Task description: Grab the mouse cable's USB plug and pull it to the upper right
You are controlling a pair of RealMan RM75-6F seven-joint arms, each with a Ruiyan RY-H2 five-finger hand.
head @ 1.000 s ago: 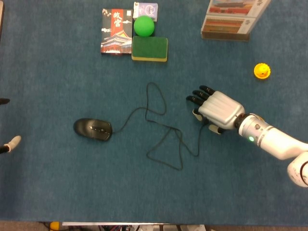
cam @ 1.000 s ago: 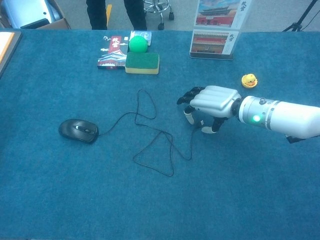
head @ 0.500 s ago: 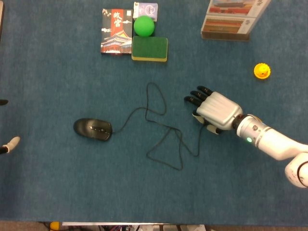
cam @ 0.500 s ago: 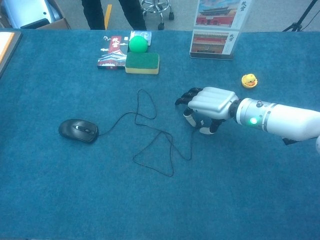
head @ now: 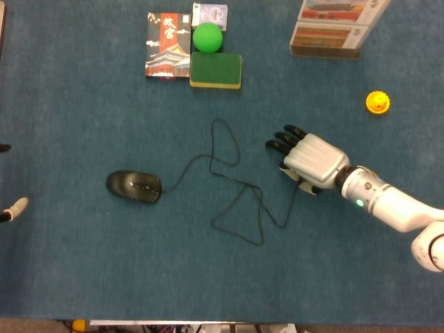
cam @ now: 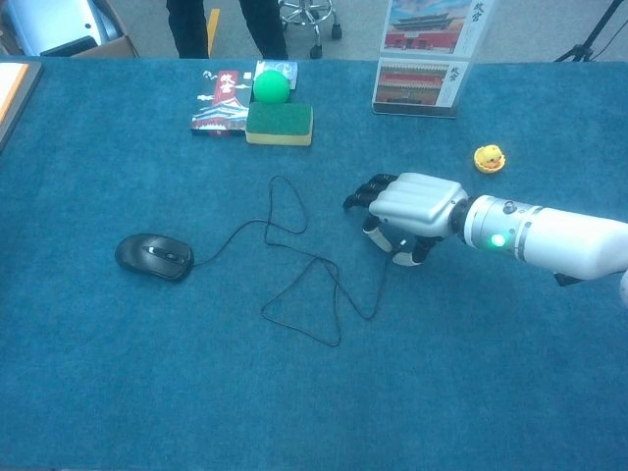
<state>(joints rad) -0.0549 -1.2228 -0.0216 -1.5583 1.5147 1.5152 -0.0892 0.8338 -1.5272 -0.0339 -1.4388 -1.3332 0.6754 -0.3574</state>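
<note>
The black mouse (head: 133, 186) (cam: 153, 255) lies at the table's left. Its thin black cable (head: 220, 122) (cam: 283, 180) loops across the middle and ends under my right hand (head: 311, 161) (cam: 412, 204). That hand lies palm down on the cable's end, its thumb and fingers curled in around the USB plug, which is only partly hidden beneath it. Only two fingertips (head: 14, 207) of my left hand show at the left edge of the head view, wide apart with nothing between them.
At the back stand a printed box (head: 167, 45), a green ball (head: 207, 37) and a green sponge (head: 216, 70). A picture box (head: 333, 28) is at the back right. A small yellow duck (head: 377, 102) sits right of my hand.
My right hand's thumb and fingers have curled in under the palm onto the cable's end, and the last stretch of cable has shifted slightly right. The mouse has not moved.
</note>
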